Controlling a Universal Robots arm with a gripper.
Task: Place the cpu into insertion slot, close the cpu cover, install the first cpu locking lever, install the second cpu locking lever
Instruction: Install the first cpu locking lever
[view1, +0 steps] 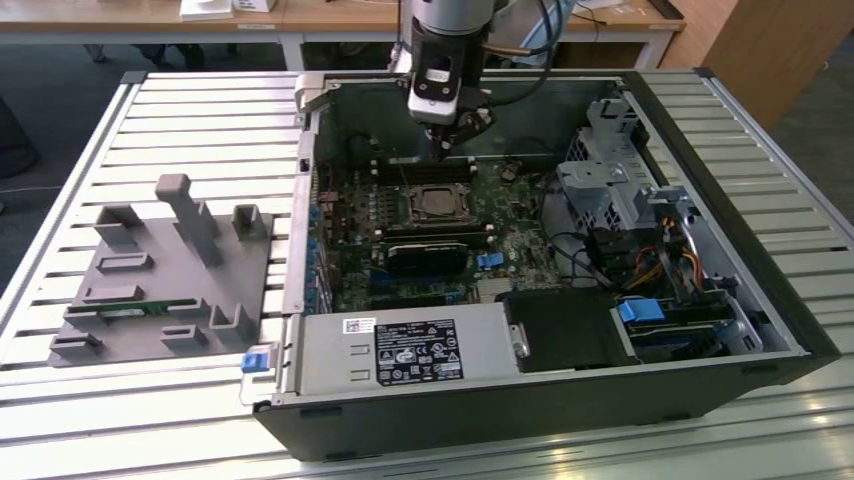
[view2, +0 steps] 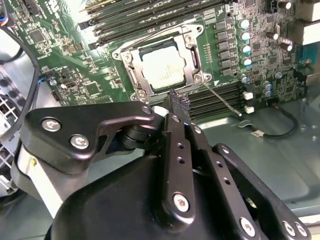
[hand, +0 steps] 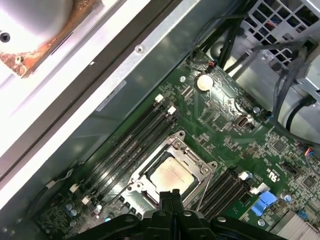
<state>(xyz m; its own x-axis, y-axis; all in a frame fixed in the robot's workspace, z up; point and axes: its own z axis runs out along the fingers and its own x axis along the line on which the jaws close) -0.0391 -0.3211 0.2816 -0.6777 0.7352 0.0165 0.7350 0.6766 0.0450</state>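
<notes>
Presently: my gripper (view2: 178, 101), black metal, fingers pressed together on nothing, hangs near the socket's edge. Item: the cpu (view2: 164, 69), a flat square of dull silver, seated in the socket. Item: the cpu cover (view2: 194, 59), a thin metal frame lying flat around it. Item: locking lever (view2: 222, 99), thin wire, angled out over the black memory slots (view2: 206, 103). The first wrist view adds a round coin cell (hand: 202, 82). The exterior view adds the open black case (view1: 534, 420) on a slatted grey table (view1: 200, 110).
</notes>
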